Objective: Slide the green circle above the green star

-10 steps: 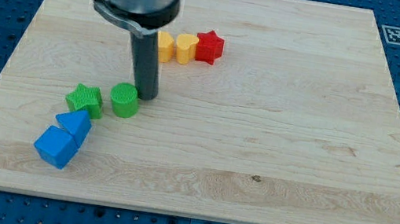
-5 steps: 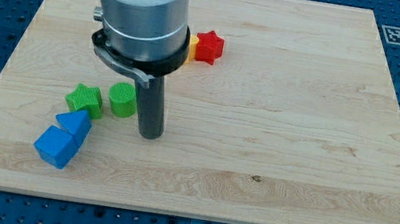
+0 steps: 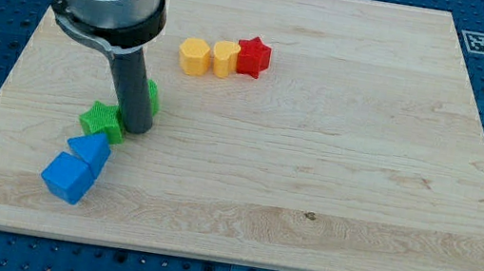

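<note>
The green circle (image 3: 151,95) sits toward the board's left, mostly hidden behind the rod, only a sliver of it peeking out on the rod's right side. Just below and left of it lies the green star (image 3: 101,120), and my tip (image 3: 135,128) is planted right beside that star's right edge; whether it touches either green block, I cannot tell. The rod ends plain, with nothing that opens or closes. Below the star, a blue triangle (image 3: 89,148) and a blue cube (image 3: 67,177) huddle together. Up top, two yellow blocks (image 3: 194,55) (image 3: 225,58) and a red star (image 3: 254,57) line up in a row on the wooden board (image 3: 333,168).
</note>
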